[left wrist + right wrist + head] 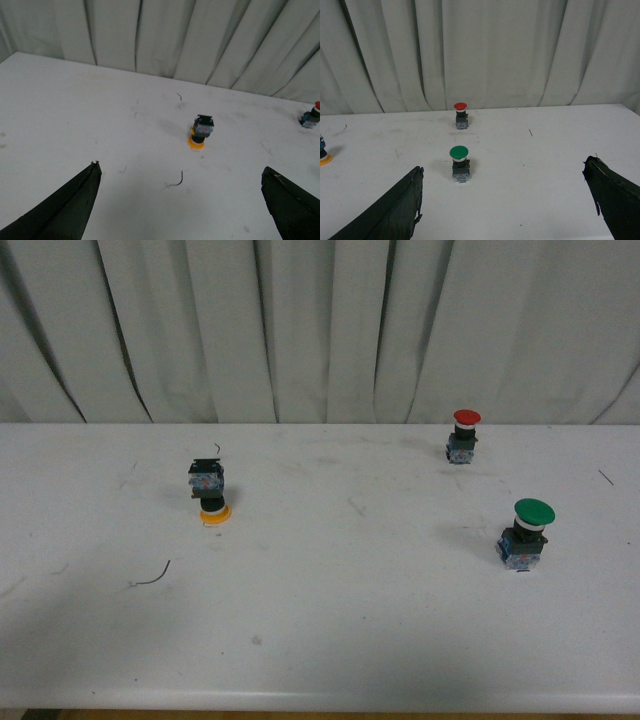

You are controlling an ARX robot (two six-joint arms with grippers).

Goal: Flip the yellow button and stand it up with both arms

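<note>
We see yellow button (210, 490) cap-down on surface (340, 630) at 9 o'clock; left gripper (180, 166), right gripper (503, 165) both spread apart.

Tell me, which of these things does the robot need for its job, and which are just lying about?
In the job: yellow button, standing cap-down; left gripper and right gripper, both open and empty.

Lying about: red button; green button; curl of thin wire.
</note>
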